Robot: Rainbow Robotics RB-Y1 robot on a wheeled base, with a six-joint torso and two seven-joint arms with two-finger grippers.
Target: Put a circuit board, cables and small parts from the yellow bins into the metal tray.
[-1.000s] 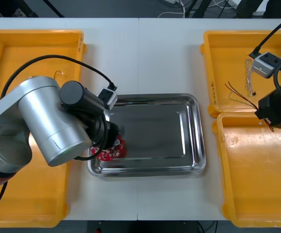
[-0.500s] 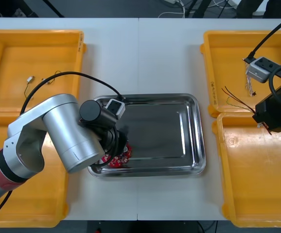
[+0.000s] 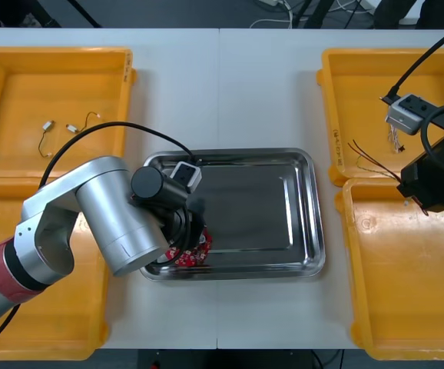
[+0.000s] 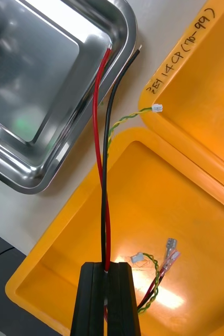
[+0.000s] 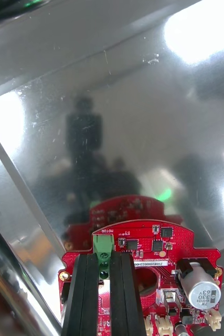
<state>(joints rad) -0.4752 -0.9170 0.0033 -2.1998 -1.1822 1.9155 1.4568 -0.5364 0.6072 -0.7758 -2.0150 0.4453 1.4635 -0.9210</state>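
Red circuit board (image 3: 190,257) has been moved slightly rightward along the near edge of the metal tray (image 3: 283,261) by the left end effector (image 3: 195,243) in the front view. The right end effector (image 3: 415,197) is held over the right yellow bins (image 3: 406,307). The bench (image 3: 222,92) is white, with dark floor beyond.

From the right wrist, the right end effector (image 4: 110,269) is seen shut on a red and black cable (image 4: 104,173).

From the left wrist, the board (image 5: 159,247) is gripped by the left end effector (image 5: 102,260), just above the shiny tray.

Light table (image 3: 219,92) w/ a seam down the middle; dark floor (image 3: 183,11) beyond far edge, pale cords (image 3: 282,6) there.
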